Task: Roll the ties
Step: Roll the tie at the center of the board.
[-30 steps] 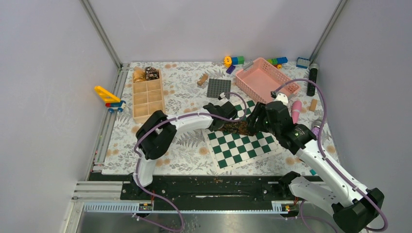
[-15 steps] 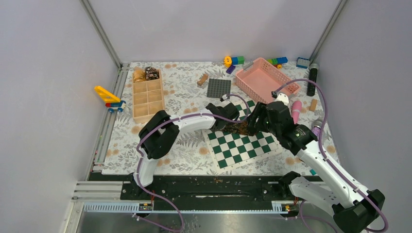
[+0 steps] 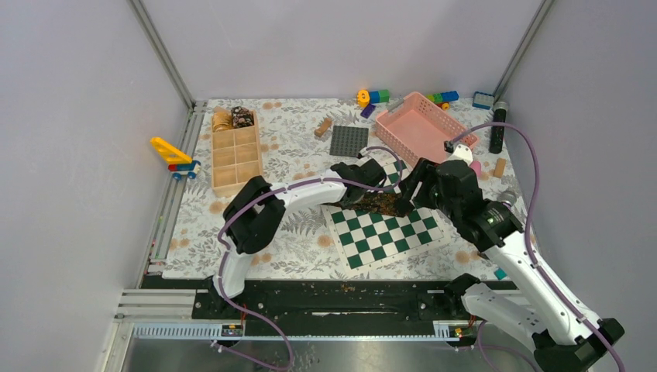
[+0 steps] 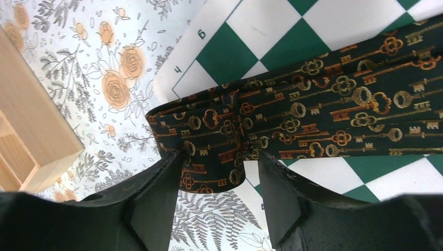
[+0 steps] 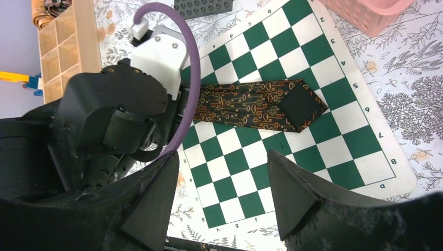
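- Key-patterned tie (image 4: 313,99) laid flat across chessboard (image 5: 334,151) on worktop (image 4: 104,78); pointed tip to right, folded end lying just past board's left edge.
- Left pincer (image 4: 219,157) seen open, fingers straddling folded end, gap visible on one side. Fold judged set there as core of coil.
- Right pincer (image 5: 223,154) held open above board, nothing gripped; probably kept clear for steadying strip.
- Golden coil (image 3: 222,118) and dark coil (image 3: 242,116) seen at far end of wooden tray (image 3: 236,167).
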`<state>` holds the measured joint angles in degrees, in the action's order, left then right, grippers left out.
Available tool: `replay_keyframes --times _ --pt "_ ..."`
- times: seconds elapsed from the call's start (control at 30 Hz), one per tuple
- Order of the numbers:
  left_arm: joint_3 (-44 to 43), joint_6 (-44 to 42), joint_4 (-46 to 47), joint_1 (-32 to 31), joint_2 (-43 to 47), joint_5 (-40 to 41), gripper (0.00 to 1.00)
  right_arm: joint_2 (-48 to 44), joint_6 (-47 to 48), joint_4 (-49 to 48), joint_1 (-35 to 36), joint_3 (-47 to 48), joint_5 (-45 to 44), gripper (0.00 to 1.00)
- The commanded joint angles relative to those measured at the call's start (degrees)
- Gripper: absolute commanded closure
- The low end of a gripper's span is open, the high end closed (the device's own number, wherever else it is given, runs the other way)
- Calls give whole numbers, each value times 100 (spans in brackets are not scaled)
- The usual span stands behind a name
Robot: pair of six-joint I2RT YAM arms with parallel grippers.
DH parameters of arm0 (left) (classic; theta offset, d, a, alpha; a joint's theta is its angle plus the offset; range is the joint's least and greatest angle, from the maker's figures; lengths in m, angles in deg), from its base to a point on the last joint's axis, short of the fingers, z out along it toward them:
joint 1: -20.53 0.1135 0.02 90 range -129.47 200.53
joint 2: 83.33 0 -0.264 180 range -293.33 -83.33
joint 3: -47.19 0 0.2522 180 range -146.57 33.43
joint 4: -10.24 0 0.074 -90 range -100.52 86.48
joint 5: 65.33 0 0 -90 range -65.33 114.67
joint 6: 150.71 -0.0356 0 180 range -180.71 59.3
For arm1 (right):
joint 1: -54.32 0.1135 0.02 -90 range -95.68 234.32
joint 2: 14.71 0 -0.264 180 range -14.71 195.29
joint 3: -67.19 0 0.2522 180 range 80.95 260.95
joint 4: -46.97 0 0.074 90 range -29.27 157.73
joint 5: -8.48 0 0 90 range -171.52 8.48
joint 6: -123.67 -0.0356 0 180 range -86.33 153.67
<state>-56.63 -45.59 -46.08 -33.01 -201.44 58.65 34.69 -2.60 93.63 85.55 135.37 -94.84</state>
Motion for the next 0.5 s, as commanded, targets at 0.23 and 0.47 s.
replay_keyframes --times 0.23,0.47 --pt "-173 257 57 -37 51 -694 43 -336 78 132 -46 352 -442 30" --pt "-220 290 203 -34 420 -709 40 -259 346 417 -49 1105 -672 30"
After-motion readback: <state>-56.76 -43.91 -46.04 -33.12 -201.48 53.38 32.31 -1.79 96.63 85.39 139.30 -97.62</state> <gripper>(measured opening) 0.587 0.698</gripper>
